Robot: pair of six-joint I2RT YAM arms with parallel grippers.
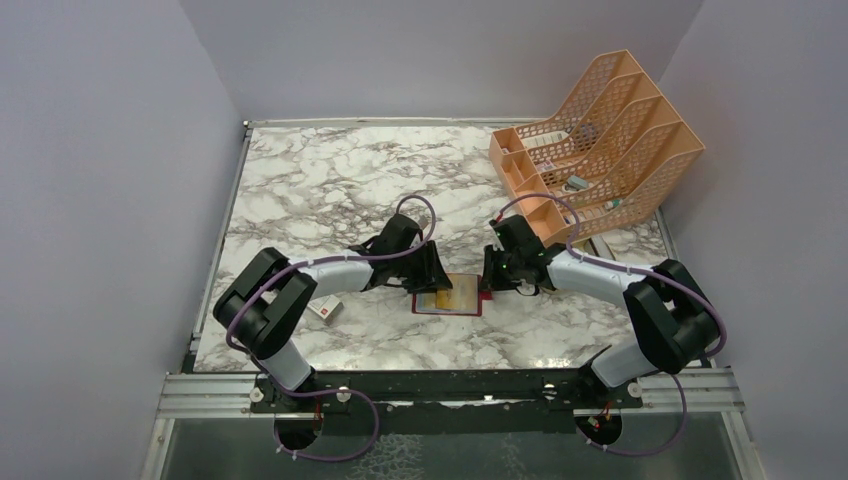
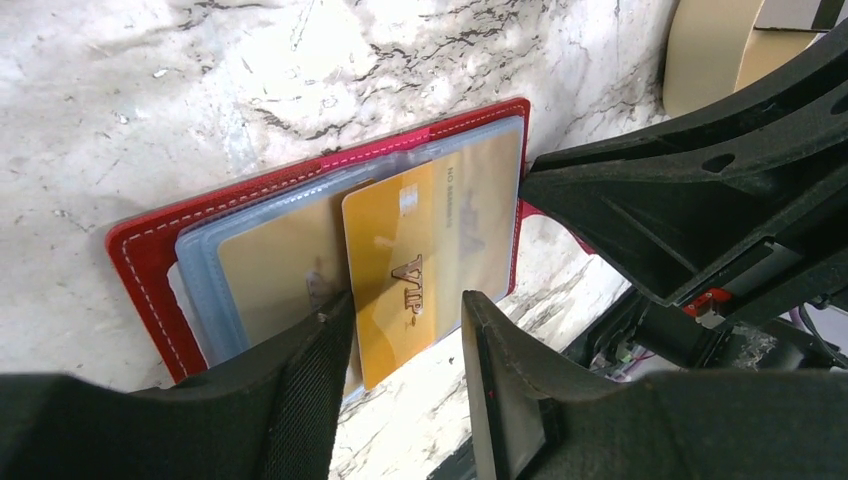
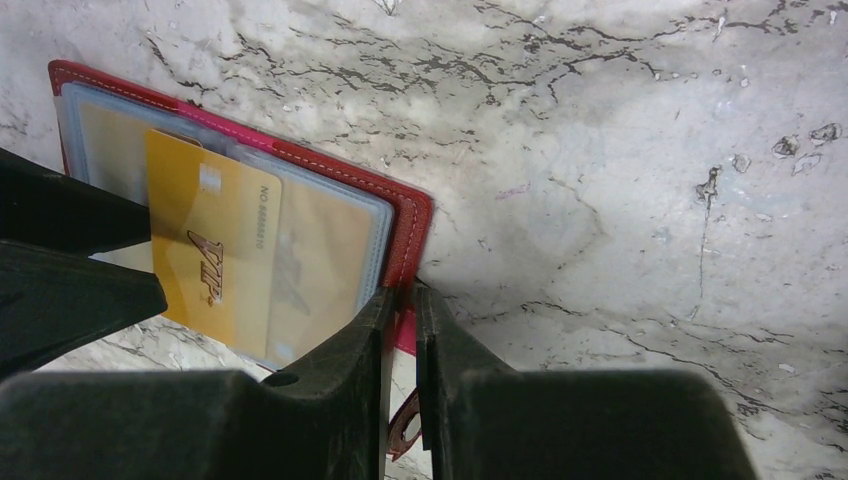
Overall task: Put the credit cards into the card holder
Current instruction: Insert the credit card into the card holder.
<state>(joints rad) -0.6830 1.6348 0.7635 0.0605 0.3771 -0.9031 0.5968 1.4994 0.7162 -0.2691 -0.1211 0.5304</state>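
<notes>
On the left, the left end effector (image 2: 407, 305) is seen released, its fingers parted around a gold-yellow rectangular plastic credit card (image 2: 400, 250), which lies askew and only partly tucked into the dark red leather-like bifold card holder (image 2: 140, 250) spread open on the white marble-patterned table (image 2: 150, 90). On the right, the right end effector (image 3: 402, 300) is clenched on that holder's red edge. The card would best be squared and pushed by its protruding end until seated, with the holder pinned against sliding.
</notes>
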